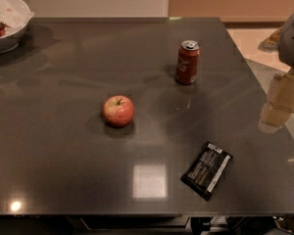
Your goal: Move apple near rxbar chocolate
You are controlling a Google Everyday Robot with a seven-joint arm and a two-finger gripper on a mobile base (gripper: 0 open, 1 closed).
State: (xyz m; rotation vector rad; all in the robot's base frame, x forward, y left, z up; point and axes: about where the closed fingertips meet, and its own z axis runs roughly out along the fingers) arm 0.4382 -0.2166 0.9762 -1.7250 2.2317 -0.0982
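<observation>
Spanning most of the view, dark glossy worktop (63, 170). White bowl (7, 26) at far left corner, some red bits inside. Pincer (279, 104) hangs off the right edge, above the floor, touching nothing; fingers wide apart. Black wrapped bar (207, 170) lies flat near the front right, turned at an angle, light strip along its right edge. Red soda can (187, 62) upright, right of centre, farther back. Apple (118, 110) sits mid-worktop, stem up, well apart from bar and can.

Dim light — square glare on table (54, 151); gripper (275, 116) hovers far right.
</observation>
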